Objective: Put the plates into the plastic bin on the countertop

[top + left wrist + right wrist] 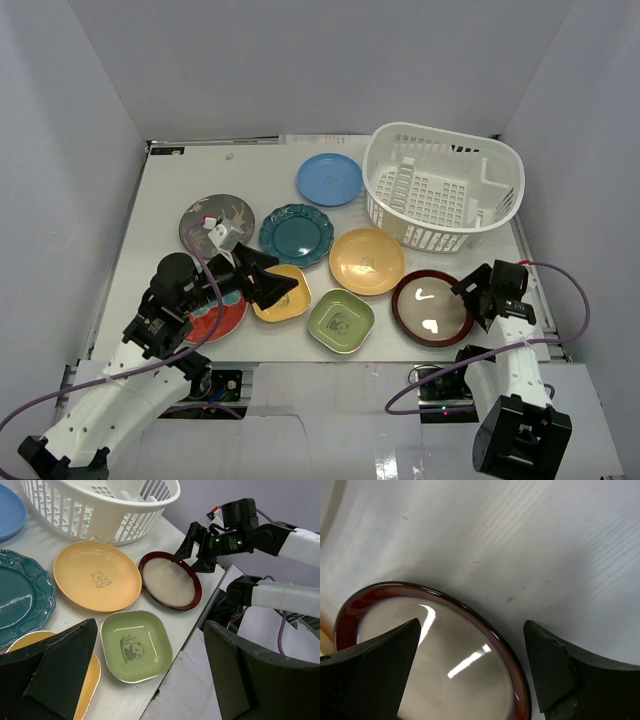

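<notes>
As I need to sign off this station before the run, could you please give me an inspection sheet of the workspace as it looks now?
Surface: white countertop, matte, no spills seen.
Job's things: white plastic bin at far right, no plates inside. Eight plates lie on the countertop: grey patterned, light blue, teal scalloped, orange, maroon-rimmed, red, yellow, green.
Clutter: nothing seen.
End effectors: left end effector open, above the yellow and green plates, holding nothing. Right end effector open, with the maroon-rimmed plate's rim between its fingers.
Cables: purple cables loop along both arms.
Surroundings: pale grey walls on three sides.
</notes>
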Robot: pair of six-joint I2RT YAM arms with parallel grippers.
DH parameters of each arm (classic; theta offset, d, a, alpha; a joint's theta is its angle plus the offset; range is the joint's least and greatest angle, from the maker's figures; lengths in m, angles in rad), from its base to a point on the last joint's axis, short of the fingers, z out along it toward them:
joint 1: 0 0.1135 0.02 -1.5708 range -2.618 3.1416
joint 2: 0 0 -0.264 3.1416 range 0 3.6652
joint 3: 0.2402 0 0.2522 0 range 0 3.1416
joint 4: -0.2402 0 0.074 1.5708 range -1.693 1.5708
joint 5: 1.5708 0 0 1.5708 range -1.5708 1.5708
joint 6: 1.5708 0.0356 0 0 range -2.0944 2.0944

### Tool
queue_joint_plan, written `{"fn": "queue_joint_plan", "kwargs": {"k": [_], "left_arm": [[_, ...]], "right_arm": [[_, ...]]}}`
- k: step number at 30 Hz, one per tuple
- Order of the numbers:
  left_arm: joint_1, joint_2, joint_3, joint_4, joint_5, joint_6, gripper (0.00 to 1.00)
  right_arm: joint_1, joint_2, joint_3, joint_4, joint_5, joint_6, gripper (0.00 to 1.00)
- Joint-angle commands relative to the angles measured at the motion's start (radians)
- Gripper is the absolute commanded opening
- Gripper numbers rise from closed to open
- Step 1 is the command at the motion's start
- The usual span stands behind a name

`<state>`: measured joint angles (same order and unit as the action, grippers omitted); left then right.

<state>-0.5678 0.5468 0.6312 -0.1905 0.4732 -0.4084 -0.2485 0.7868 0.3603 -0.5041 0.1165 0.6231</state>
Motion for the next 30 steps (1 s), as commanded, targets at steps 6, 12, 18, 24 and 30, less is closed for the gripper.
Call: {"fn": "queue_joint_plan", "kwargs": {"k": [6, 12, 18, 24, 30], "left_arm": [[-0.009, -0.004, 0.038, -0.023, -0.033, 0.019, 0.98], [-0.007, 0.018, 0.038, -0.023, -0.039, 0.022, 0.98], [0.003, 0.038, 0.038, -0.023, -0.047, 0.020, 0.98], [0.020, 0.038, 0.036, -0.023, -0.062, 0.019, 0.98], [0.022, 0.045, 0.035, -0.023, -0.065, 0.019, 0.98]], "right_arm": [[-0.006, -0.014, -0.165, 0.101, -0.227, 0.075, 0.74], [-0.003, -0.101, -0.195, 0.104, -0.239, 0.076, 0.52], [-0.003, -0.156, -0.176, 0.052, -0.252, 0.070, 0.27], [-0.002, -0.156, -0.150, 0.013, -0.319, 0.017, 0.69], [0.032, -0.098, -0.156, 0.032, -0.347, -0.002, 0.72]]}}
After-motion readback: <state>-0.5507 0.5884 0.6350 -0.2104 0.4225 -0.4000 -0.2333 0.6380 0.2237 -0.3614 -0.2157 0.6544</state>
